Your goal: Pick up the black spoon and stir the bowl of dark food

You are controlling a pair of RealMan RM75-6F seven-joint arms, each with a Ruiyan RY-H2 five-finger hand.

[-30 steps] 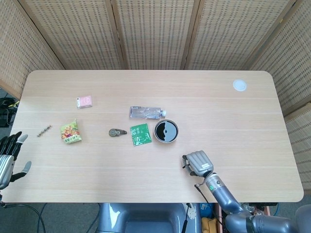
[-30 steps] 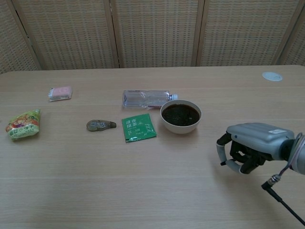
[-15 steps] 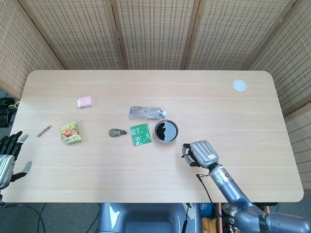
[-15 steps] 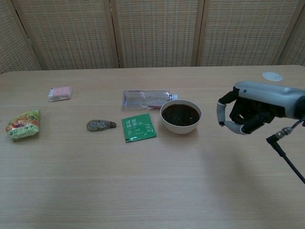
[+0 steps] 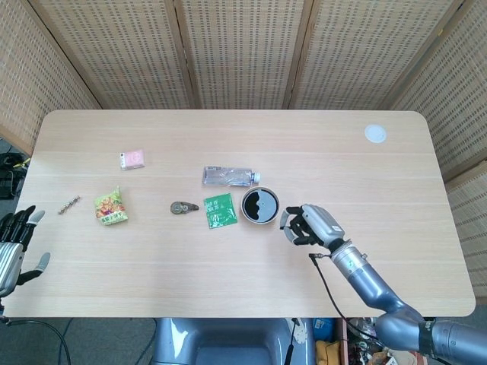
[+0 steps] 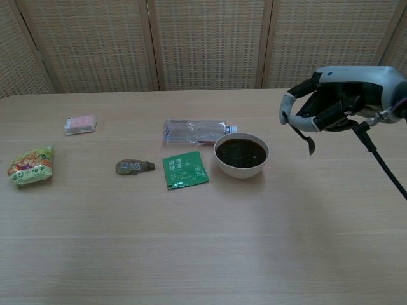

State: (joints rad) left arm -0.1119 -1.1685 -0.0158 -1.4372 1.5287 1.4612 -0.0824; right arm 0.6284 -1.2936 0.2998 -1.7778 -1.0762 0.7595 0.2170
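Beneath the right hand (image 6: pixel 327 101), a slim black spoon (image 6: pixel 308 142) dangles.

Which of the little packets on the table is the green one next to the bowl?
The flat green packet, just left of the bowl. The pink one and the colourful snack bag lie far off left.

Right hand (image 6: pixel 331 98): raised above the table, just right of the bowl (image 6: pixel 241 154) and higher than its rim. Fingers curled inward around a black spoon (image 6: pixel 308 141), whose end hangs down below the fist. Back of the hand faces up. In the head view the right hand (image 5: pixel 313 224) sits beside the bowl's right edge, forearm trailing away from the bowl toward the table's near edge.

Left hand (image 5: pixel 14 245): far left of the bowl, off the table's left edge, fingers spread apart, holding nothing.
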